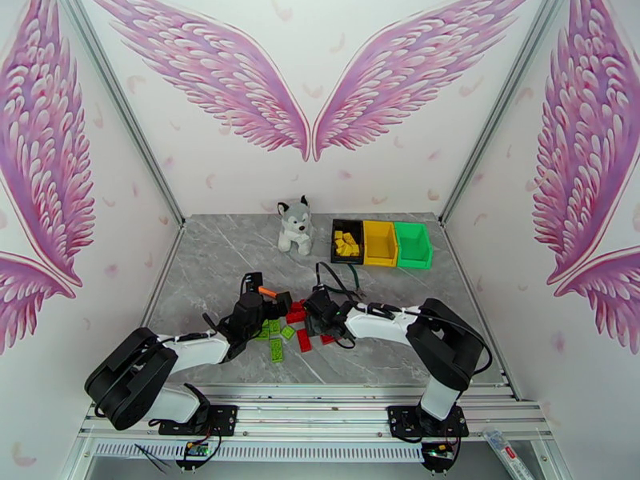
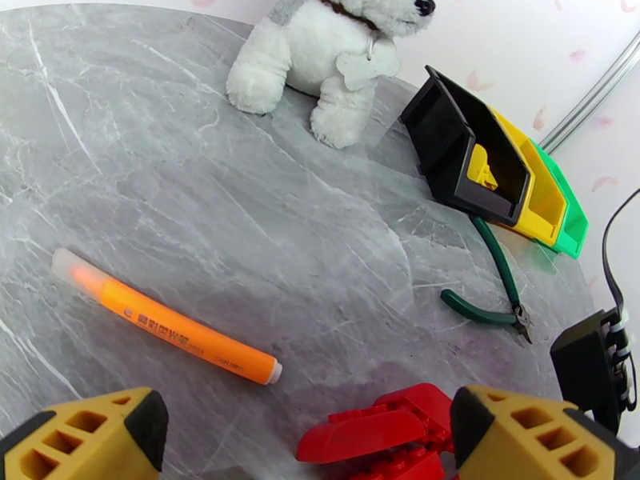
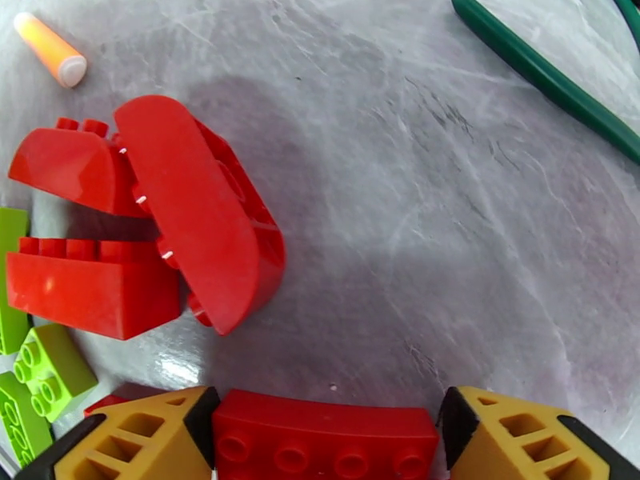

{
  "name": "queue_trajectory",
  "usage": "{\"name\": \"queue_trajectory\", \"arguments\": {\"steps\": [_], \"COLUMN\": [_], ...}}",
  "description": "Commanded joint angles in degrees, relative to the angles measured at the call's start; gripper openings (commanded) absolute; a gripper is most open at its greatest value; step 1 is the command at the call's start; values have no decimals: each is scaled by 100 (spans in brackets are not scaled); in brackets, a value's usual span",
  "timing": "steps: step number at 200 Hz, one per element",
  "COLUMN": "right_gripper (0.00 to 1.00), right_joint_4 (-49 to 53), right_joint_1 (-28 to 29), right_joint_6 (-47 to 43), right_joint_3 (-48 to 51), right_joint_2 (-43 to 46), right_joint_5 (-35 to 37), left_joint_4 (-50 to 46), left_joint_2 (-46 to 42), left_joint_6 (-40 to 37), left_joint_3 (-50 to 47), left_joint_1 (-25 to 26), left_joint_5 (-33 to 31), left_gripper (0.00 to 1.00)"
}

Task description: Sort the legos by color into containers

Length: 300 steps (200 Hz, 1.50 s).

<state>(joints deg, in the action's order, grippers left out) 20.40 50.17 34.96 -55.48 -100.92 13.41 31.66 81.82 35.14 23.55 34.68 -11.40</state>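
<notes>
Grey marbled table [image 1: 224,258] beneath both arms; along its far edge the containers [image 1: 381,258], joined in a row beside a plush husky [image 1: 294,226]: black container [image 1: 337,238] nearest the toy with yellow legos [image 1: 346,244] inside, then yellow container [image 1: 379,256], then green container [image 1: 413,259]; loose legos [image 1: 282,334], red and lime green, scattered on the table between the two wrists, well apart from the containers; right fingers [image 3: 136,438] drawn in narrow onto a long red lego [image 3: 324,434], one pad against each end, studs up; cannot tell whether raised off the table or resting on it; just ahead of that grip, a red heap [image 3: 152,234] of three bricks, one curved piece tilted against the other two, with lime-green bricks [image 3: 48,366] touching the heap's side; left fingers [image 2: 80,438] spread wide and holding nothing, low over the table, with red bricks [image 2: 376,430] close against one of them; ahead of the left fingers, an orange stick [image 2: 172,326] flat on the table, and green-handled pliers [image 2: 492,282] lying near the black container.
</notes>
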Motion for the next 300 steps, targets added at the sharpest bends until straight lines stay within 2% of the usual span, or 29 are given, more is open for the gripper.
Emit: {"name": "queue_trajectory", "arguments": {"steps": [1, 52, 83, 132, 176, 198, 234, 265, 300], "right_gripper": [70, 64, 61, 59, 57, 57, 57, 58, 59], "right_joint_4": [82, 95, 24, -395, -1187, -1524, -1561, -1365, -1054], "right_joint_1": [48, 3, -318, -1369, -2599, -3066, -3647, -4045, -4256], "right_joint_6": [90, 17, -109, -323, -162, -62, -51, -10, 11], "right_joint_3": [62, 34, 49, 329, 525, 410, -339, -1301, -2301], "right_joint_2": [-5, 379, 681, 1267, 1486, 1326, 666, -73, -736], "right_joint_5": [127, 625, 825, 559, -78, -189, -231, -375, -383], "left_joint_4": [105, 46, 195, 330, 456, 505, 142, -208, -447], "left_joint_2": [66, 412, 781, 1308, 2409, 2992, 3647, 3883, 3793], "left_joint_6": [-11, -214, -205, -178, -108, -4, -159, -380, -655], "left_joint_3": [-50, 404, 801, 1568, 2770, 3449, 4552, 5298, 5468], "left_joint_1": [40, 348, 494, 530, 688, 747, 797, 798, 791], "left_joint_5": [40, 324, 581, 1121, 1898, 2185, 2436, 2465, 2389], "left_gripper": [99, 99, 99, 99, 99, 99, 99, 99, 99]}}
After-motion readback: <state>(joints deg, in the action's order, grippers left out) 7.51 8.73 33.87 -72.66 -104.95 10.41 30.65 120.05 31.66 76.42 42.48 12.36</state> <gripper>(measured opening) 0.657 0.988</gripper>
